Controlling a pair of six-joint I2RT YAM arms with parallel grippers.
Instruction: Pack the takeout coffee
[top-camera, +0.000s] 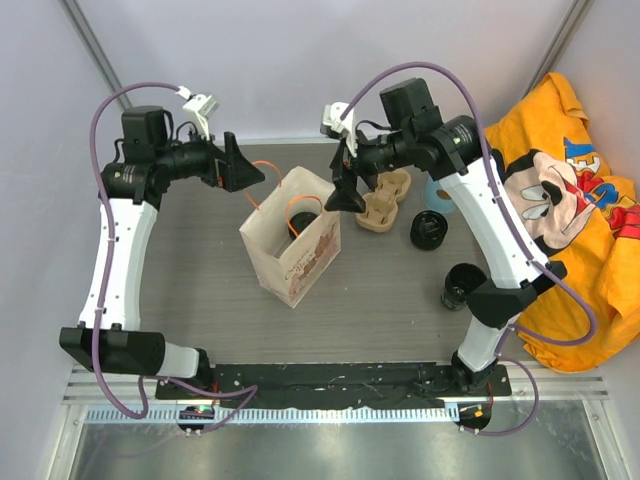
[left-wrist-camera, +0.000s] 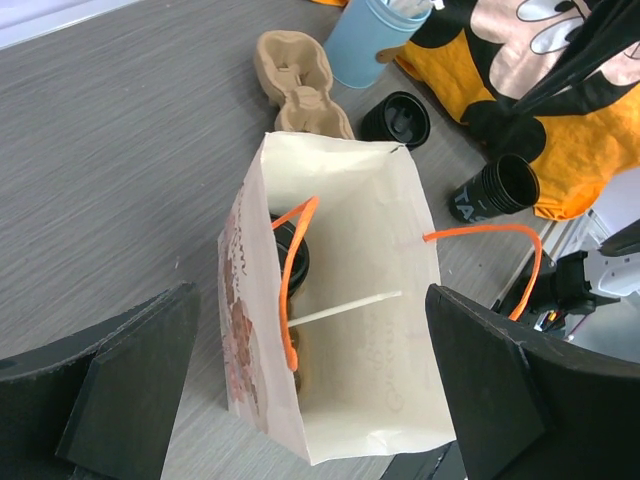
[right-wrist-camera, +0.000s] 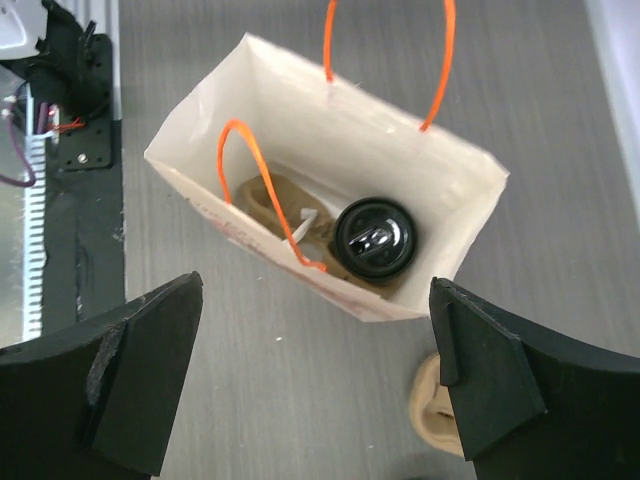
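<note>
The takeout coffee (top-camera: 305, 216) is a small round black cup standing inside the white paper bag (top-camera: 285, 262) with orange handles, mid-table. In the right wrist view the cup (right-wrist-camera: 373, 237) sits in a brown cardboard carrier (right-wrist-camera: 262, 196) at the bag's bottom (right-wrist-camera: 400, 160). In the left wrist view it (left-wrist-camera: 302, 265) is partly hidden behind a handle inside the bag (left-wrist-camera: 350, 360). My left gripper (top-camera: 242, 165) is open and empty, above the bag's left side (left-wrist-camera: 310, 400). My right gripper (top-camera: 350, 192) is open and empty, above the bag's right edge (right-wrist-camera: 310, 390).
A second cardboard carrier (top-camera: 386, 200) lies right of the bag. A glossy black cup (top-camera: 427, 231), a black cup near the right arm (top-camera: 460, 285) and a blue cup (top-camera: 437, 196) stand beyond it. An orange printed shirt (top-camera: 570, 220) covers the right side.
</note>
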